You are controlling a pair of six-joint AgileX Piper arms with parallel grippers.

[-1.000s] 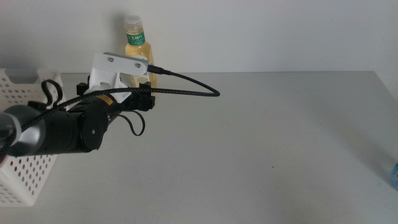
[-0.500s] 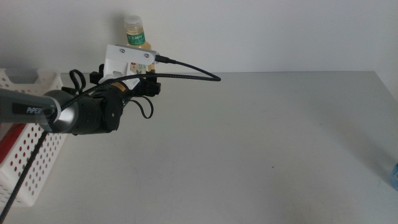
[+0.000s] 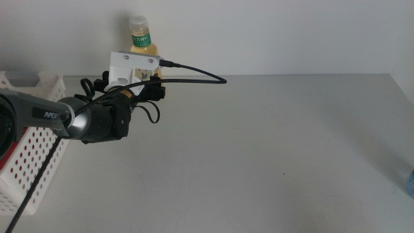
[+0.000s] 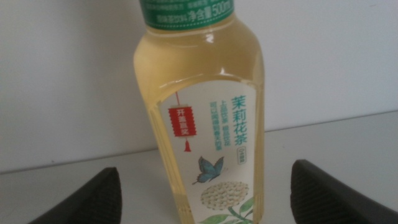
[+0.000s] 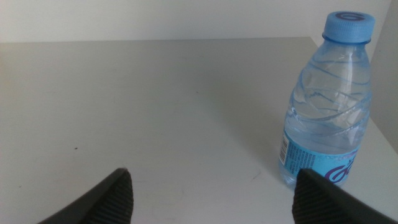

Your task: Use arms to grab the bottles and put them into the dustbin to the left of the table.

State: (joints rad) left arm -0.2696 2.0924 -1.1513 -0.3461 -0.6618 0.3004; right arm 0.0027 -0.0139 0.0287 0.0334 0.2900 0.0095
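At the back of the table (image 3: 259,162), against the wall, stands the yellow tea bottle (image 3: 141,39) with its white cap and green label. My left gripper (image 3: 150,85) has reached it, though the white camera mount mostly hides it in the middle view. The left wrist view shows the left gripper (image 4: 206,169) open, with the tea bottle (image 4: 205,124) upright between its jaws and untouched. My right gripper (image 5: 212,175) is open and empty. The clear water bottle (image 5: 326,106) with a blue cap stands ahead of it, off to one side. The white perforated dustbin (image 3: 32,149) sits at the table's left.
The water bottle (image 3: 411,181) shows only as a blue sliver at the right edge of the middle view. A black cable (image 3: 194,79) loops from the left wrist over the table. A white wall stands right behind the tea bottle.
The left arm has swung from beside the dustbin toward the back wall, bringing its open gripper down around the tea bottle. Over the last half second it only crept closer.
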